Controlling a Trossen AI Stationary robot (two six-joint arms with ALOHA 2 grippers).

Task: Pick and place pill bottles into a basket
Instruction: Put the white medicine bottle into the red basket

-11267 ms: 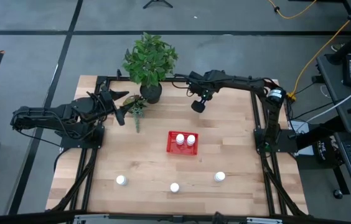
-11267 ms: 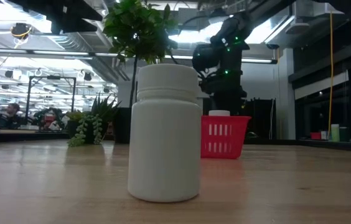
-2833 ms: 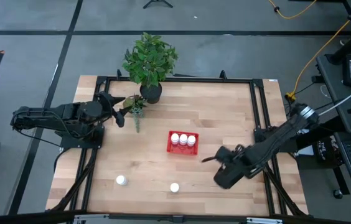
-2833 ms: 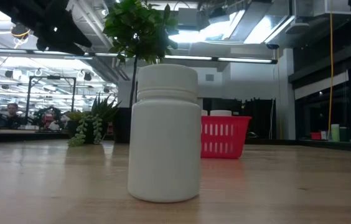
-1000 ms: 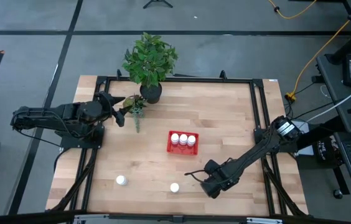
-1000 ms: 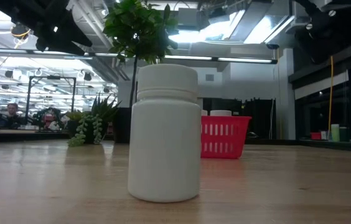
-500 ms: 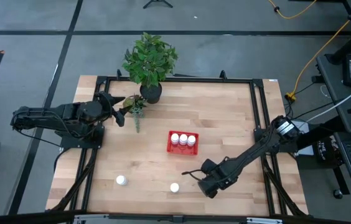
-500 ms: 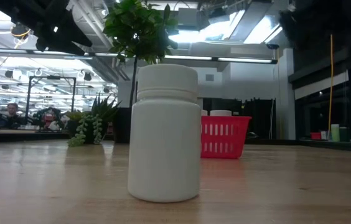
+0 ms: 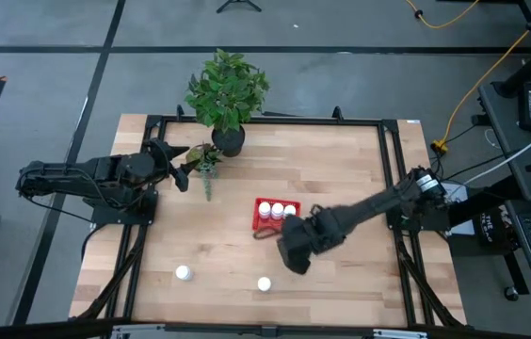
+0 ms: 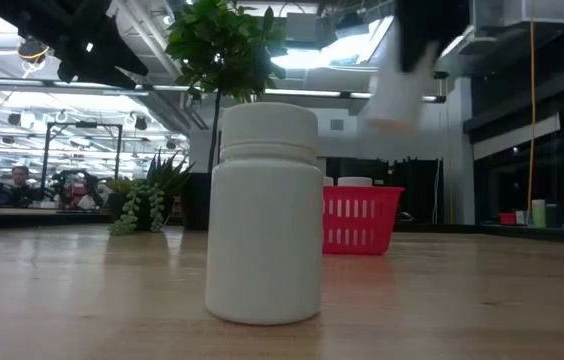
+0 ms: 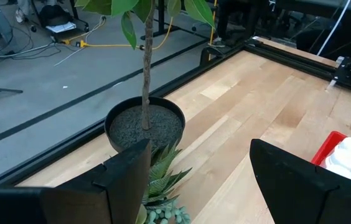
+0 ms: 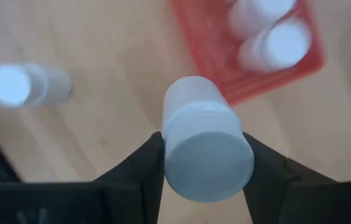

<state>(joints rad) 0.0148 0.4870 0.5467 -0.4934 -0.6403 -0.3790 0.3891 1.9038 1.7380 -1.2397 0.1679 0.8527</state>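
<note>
The red basket (image 9: 257, 224) stands mid-table with three white pill bottles (image 9: 277, 211) in it. Two more pill bottles stand on the wood near the front edge (image 9: 183, 273) (image 9: 264, 283); one looms close in the low view (image 10: 264, 215). My right gripper (image 9: 280, 240) hovers just near-side of the basket, shut on another pill bottle (image 12: 205, 143), which shows blurred and raised above the basket (image 10: 397, 90) in the low view. My left gripper (image 9: 181, 166) waits open at the far left beside the plant pot (image 11: 144, 127). My right gripper pinches the pill bottle by two opposite sides of its body (image 12: 170, 146) between its two fingers (image 12: 144, 168). The fingers come from above, pointing down, and one round end of the bottle faces the wrist camera. The bottle is lifted clear of the table.
A potted plant (image 9: 228, 94) and a small succulent (image 9: 207, 165) stand at the far left near my left gripper. Black frame rails (image 9: 388, 179) run along the table's sides. Bare wood lies between the basket and the two standing bottles.
My right gripper has taken hold of a pill bottle near the table's front right, lifted it clear and carried it up and toward the left and far edges, to the basket's near side. The other bottles and my left arm have kept still.
</note>
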